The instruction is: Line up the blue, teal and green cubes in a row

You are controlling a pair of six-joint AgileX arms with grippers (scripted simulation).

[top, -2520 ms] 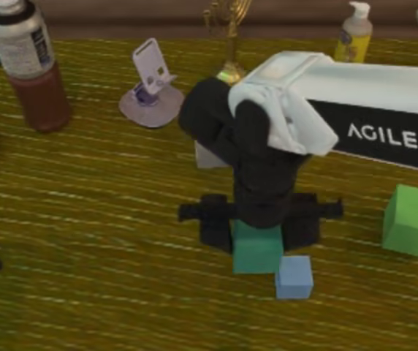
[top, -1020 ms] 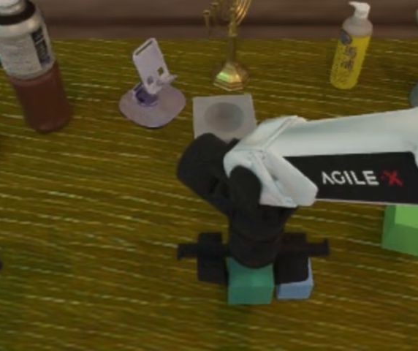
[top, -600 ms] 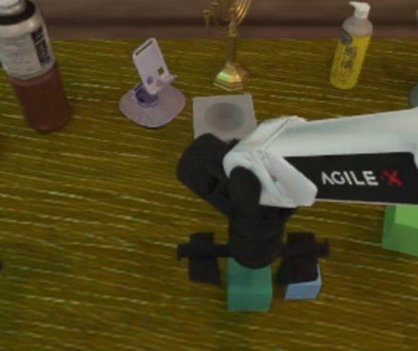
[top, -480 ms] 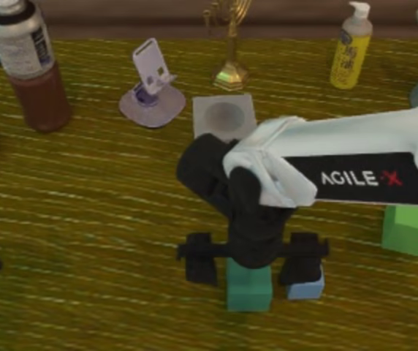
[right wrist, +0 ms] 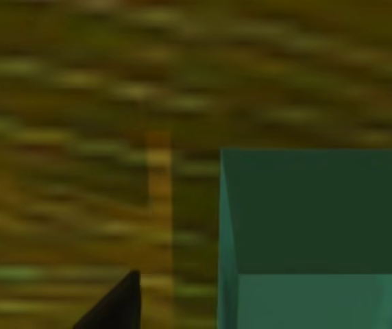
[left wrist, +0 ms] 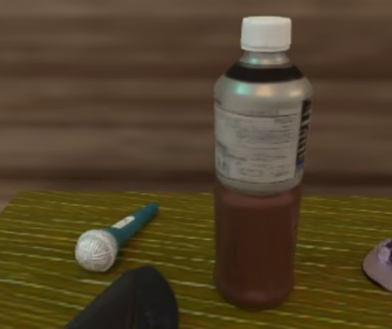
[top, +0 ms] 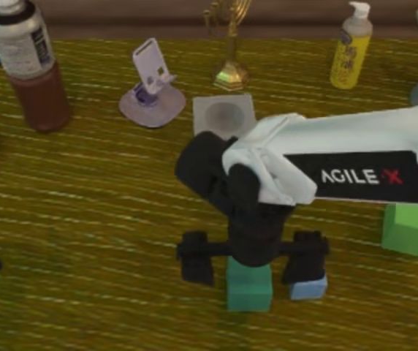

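With our right gripper (top: 251,262) poised over the teal cube (top: 249,287), its fingers (top: 196,262) stand spread wide, clear of the cube resting on the bench (top: 107,241) between them. The blue cube (top: 308,289) sits just beside the teal one, under the outer finger, so we judge a row begun; the green cube (top: 412,229) lies well apart, and our left arm stays parked.
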